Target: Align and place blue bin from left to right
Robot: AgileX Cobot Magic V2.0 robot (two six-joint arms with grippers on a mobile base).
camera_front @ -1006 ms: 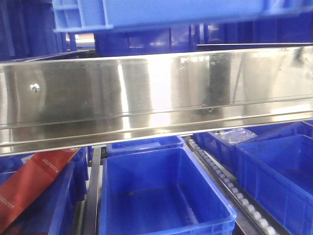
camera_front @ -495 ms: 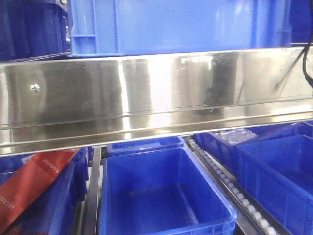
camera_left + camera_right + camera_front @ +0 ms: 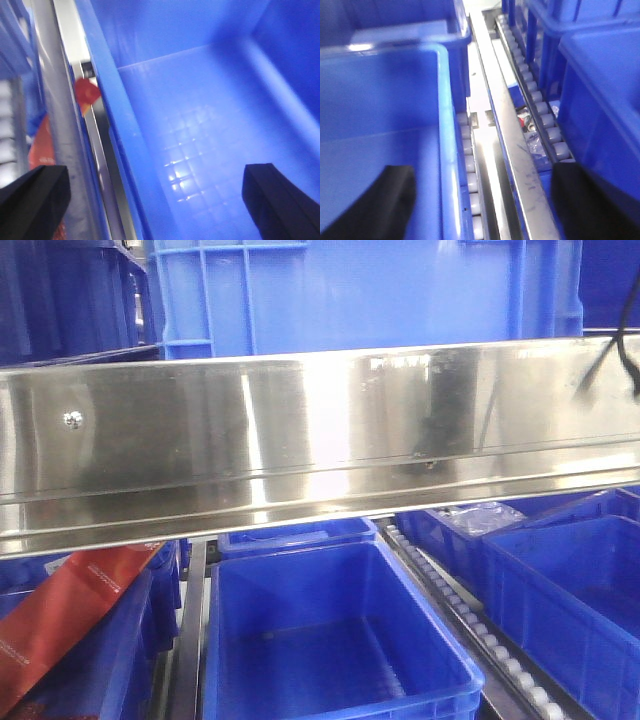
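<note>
Up top, blue bin (image 3: 365, 290) sits above steel rail (image 3: 320, 440), filling upper shelf level in front view. Left hand (image 3: 160, 200) spread, fingers straddling bin's side wall (image 3: 120, 130), one pad inside, one outside. Right hand (image 3: 485, 205) spread likewise over opposite wall (image 3: 447, 150), beside roller track (image 3: 535, 100). Lower shelf: empty blue bins (image 3: 330, 640), red package (image 3: 60, 620) at left.

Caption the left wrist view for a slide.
Left gripper straddling the near wall of an empty blue bin, beside a steel rail.
</note>
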